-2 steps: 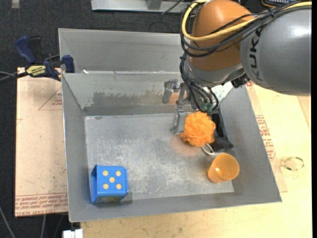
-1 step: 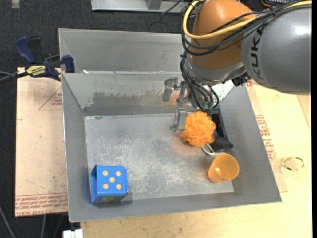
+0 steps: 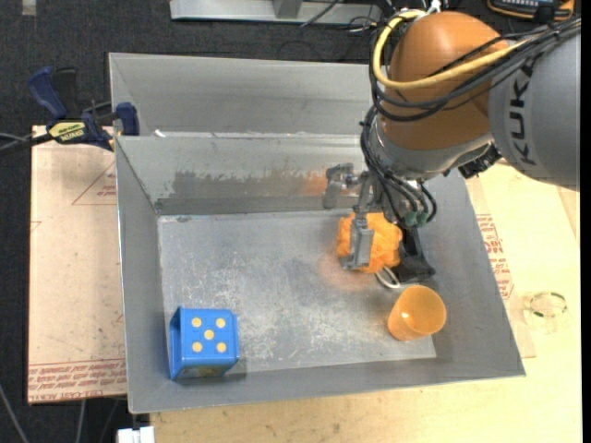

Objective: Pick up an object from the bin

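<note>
Right of centre in the frame, the jaws stand apart astride a lumpy orange object (image 3: 380,240) on the bin (image 3: 277,275) floor, an orange cup (image 3: 416,312) near below. Advise closing squarely on it, clear of the cup, before lifting.

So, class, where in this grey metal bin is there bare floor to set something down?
Bare: middle and far-left floor, between the blue dotted cube and the gripper. Crowded: right side, round the lumpy orange thing and orange plastic cup.
</note>
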### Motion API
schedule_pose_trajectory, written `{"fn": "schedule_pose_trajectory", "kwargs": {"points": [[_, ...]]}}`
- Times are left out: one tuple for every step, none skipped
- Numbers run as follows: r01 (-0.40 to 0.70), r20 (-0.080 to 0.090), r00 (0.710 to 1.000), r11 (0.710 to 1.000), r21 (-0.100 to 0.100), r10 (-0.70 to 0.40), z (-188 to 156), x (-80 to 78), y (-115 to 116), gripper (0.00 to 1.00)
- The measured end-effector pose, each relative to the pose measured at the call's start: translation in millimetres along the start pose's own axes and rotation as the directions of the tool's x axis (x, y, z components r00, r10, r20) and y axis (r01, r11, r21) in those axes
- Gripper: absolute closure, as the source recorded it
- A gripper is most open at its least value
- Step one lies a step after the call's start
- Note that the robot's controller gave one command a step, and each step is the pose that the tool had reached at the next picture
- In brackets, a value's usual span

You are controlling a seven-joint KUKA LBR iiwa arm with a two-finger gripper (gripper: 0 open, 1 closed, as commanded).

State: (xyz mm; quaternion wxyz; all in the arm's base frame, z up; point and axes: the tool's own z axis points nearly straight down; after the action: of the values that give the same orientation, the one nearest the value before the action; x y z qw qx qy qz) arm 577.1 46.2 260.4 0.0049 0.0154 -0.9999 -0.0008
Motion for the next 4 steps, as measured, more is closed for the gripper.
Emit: {"fn": "schedule_pose_trajectory", "kwargs": {"points": [[0.099, 0.011, 0.995, 0.995, 0.003, -0.099, -18, 24.6, -13, 0.0], [-0.109, -0.003, 0.994, 0.994, 0.0, 0.109, 27, 98.6, -25, 1.0], [-0.108, 0.0, 0.994, 0.994, 0.0, 0.108, 26, 97.7, -25, 0.0], [-0.108, 0.0, 0.994, 0.994, -0.001, 0.108, 26, 97.7, -25, 0.0]]}}
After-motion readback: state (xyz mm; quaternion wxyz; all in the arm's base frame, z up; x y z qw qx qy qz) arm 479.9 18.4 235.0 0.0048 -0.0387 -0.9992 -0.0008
